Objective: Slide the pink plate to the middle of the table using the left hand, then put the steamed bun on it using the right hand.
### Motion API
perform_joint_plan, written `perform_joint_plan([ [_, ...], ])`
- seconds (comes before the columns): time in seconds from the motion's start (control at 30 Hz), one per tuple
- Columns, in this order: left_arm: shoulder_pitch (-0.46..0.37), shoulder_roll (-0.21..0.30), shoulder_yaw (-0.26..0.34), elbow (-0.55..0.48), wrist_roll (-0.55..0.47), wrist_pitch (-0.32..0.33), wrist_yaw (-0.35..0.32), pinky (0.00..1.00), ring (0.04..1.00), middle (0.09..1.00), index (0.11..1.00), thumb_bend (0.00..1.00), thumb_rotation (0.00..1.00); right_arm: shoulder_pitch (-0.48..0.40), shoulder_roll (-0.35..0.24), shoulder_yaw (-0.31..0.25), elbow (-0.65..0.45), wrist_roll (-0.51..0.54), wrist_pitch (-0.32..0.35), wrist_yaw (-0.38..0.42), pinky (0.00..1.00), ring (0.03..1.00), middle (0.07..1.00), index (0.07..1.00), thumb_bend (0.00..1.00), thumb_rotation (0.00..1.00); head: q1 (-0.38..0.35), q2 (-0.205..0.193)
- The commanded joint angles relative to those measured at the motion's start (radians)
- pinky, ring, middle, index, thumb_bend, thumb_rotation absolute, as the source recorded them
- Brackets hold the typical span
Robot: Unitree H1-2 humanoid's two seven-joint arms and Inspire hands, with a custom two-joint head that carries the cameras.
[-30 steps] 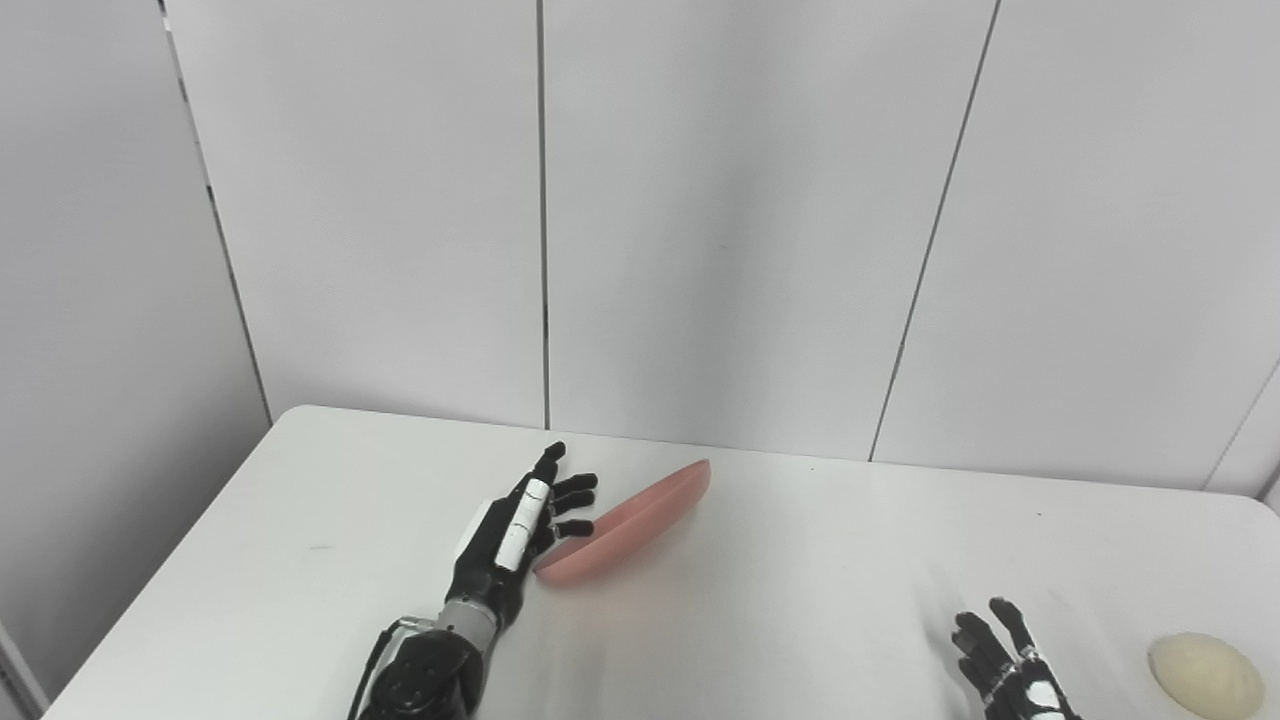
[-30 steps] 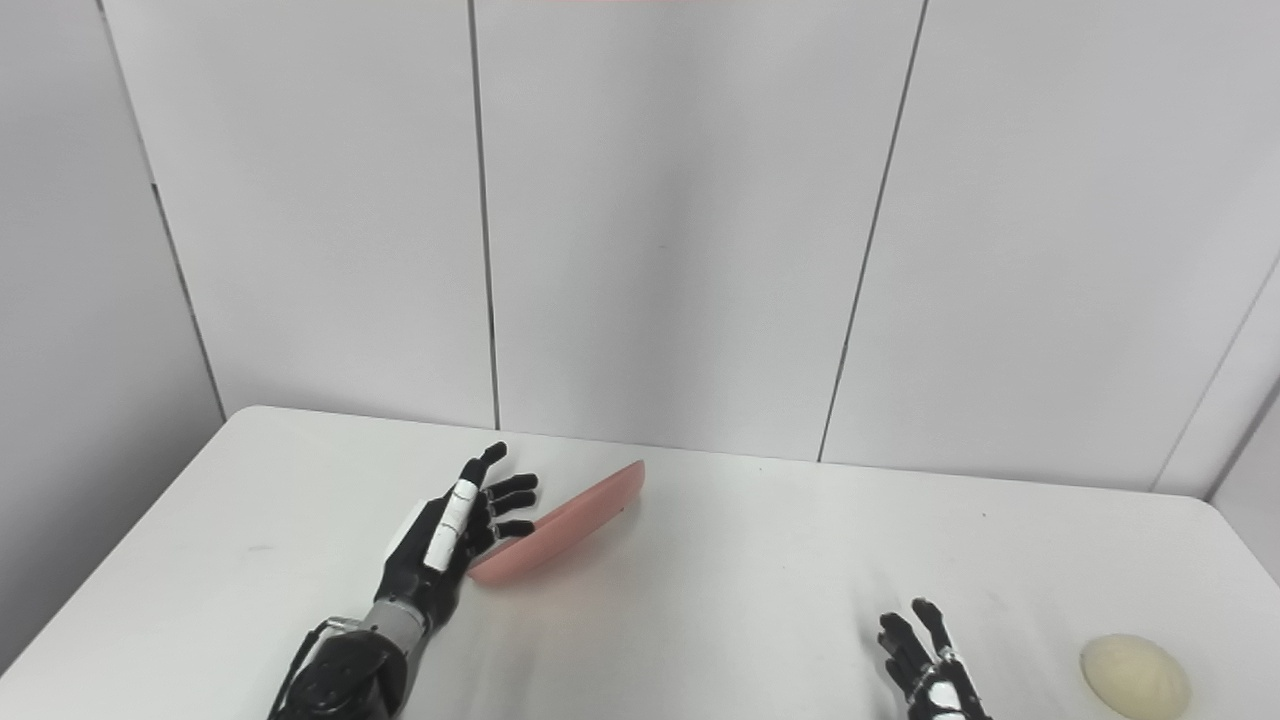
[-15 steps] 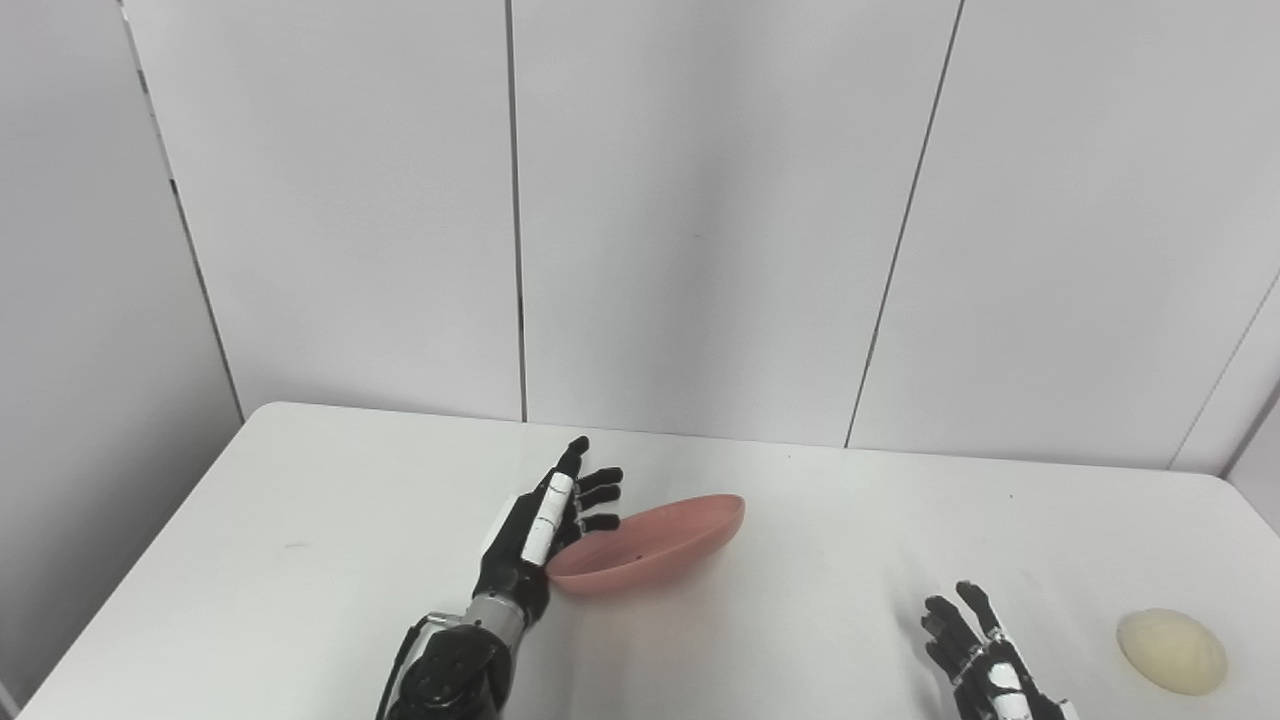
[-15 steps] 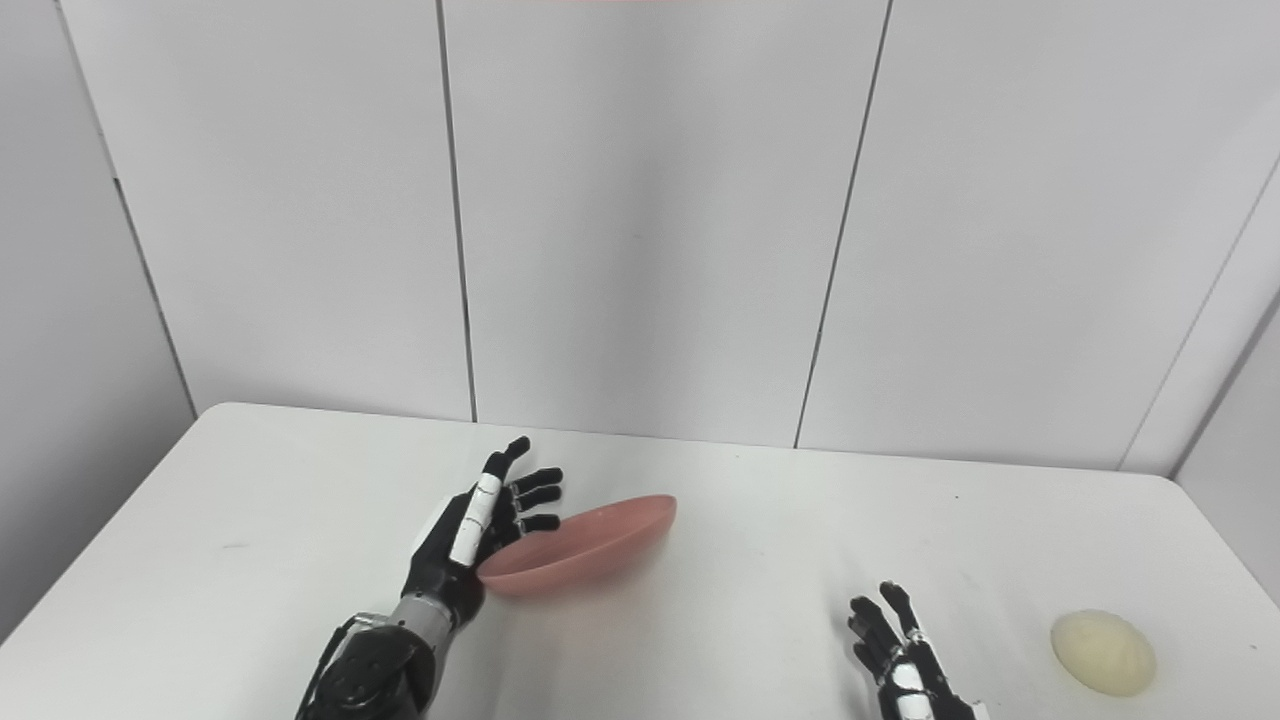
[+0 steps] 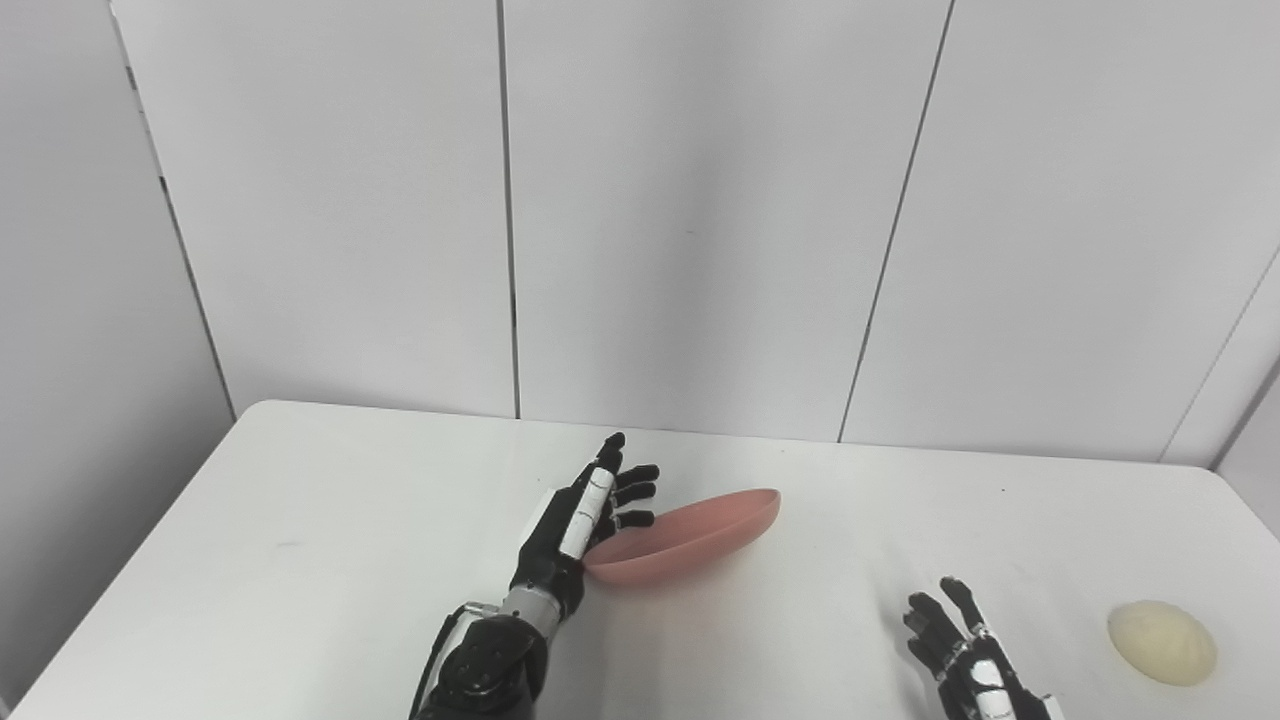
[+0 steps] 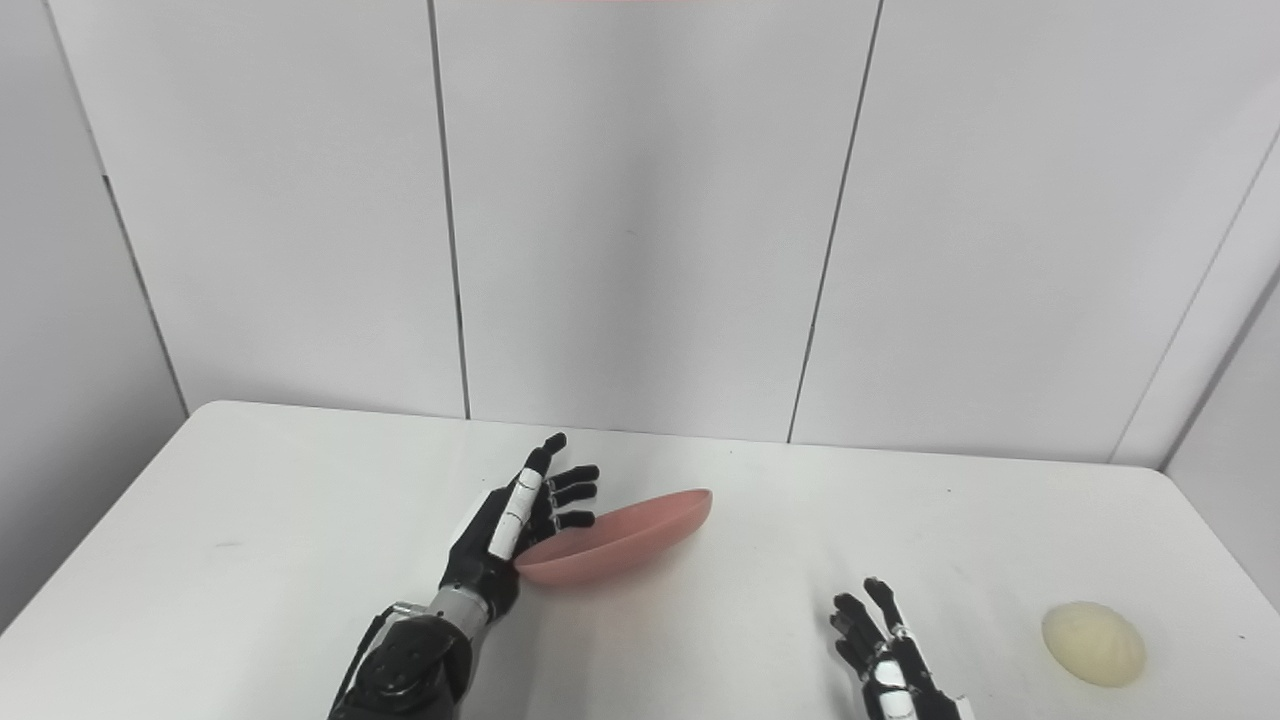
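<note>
A: Left hand (image 5: 580, 520) stands edge-on against the near-left rim of the pink plate (image 5: 690, 532), fingers spread and straight, gripping nothing; a flat pushing blade, I judge, since the task wants a slide and not a lift.

B: Plate sits left of the table's (image 5: 300, 560) middle, near side tipped up; steamed bun (image 5: 1162, 642) lies well apart at the right, untouched.

A: Right hand (image 5: 965, 655) waits low by the near edge, fingers splayed wide, empty; its turn comes later.

B: Against a second ago: plate and left hand are further right; the tilt is much shallower.
</note>
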Motion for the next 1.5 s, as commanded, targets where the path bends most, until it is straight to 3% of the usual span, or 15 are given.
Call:
perform_joint_plan([
  [0.0, -0.024, -0.003, -0.007, 0.000, 0.014, 0.013, -0.003, 0.73, 0.823, 0.809, 0.950, 0.85, 0.93, 0.027, 0.026, 0.014, 0.022, 0.002, -0.022, -0.003, 0.93, 0.897, 0.878, 0.941, 0.78, 0.87, -0.006, 0.002],
  [0.5, -0.009, 0.001, -0.036, -0.020, 0.050, 0.016, -0.002, 0.71, 0.822, 0.806, 0.951, 0.80, 0.95, 0.028, 0.050, 0.038, 0.006, -0.042, -0.010, -0.034, 0.91, 0.887, 0.872, 0.940, 0.78, 0.88, -0.083, 0.017],
  [0.7, 0.020, -0.012, 0.004, -0.138, -0.022, 0.120, -0.027, 0.72, 0.832, 0.811, 0.941, 0.86, 0.93, 0.028, 0.061, 0.050, -0.007, -0.060, 0.009, -0.050, 0.91, 0.890, 0.870, 0.934, 0.78, 0.86, -0.134, 0.028],
  [0.97, 0.049, -0.011, 0.023, -0.274, -0.063, 0.170, -0.033, 0.72, 0.820, 0.796, 0.937, 0.87, 0.94, 0.024, 0.073, 0.071, -0.012, -0.087, 0.017, -0.063, 0.92, 0.892, 0.878, 0.939, 0.76, 0.86, -0.172, 0.035],
  [1.1, 0.045, -0.014, 0.051, -0.298, -0.087, 0.162, -0.034, 0.72, 0.814, 0.784, 0.900, 0.87, 0.89, 0.025, 0.080, 0.078, -0.014, -0.097, 0.013, -0.067, 0.91, 0.889, 0.876, 0.936, 0.72, 0.88, -0.181, 0.040],
  [1.27, 0.033, -0.014, 0.065, -0.312, -0.098, 0.146, -0.037, 0.70, 0.800, 0.769, 0.892, 0.84, 0.90, 0.027, 0.085, 0.082, -0.023, -0.099, 0.016, -0.067, 0.91, 0.883, 0.867, 0.933, 0.72, 0.88, -0.191, 0.046],
  [1.47, 0.019, -0.030, 0.102, -0.316, -0.140, 0.112, -0.044, 0.68, 0.786, 0.756, 0.888, 0.81, 0.83, 0.032, 0.088, 0.085, -0.035, -0.112, 0.023, -0.067, 0.90, 0.883, 0.870, 0.938, 0.73, 0.89, -0.194, 0.051],
])
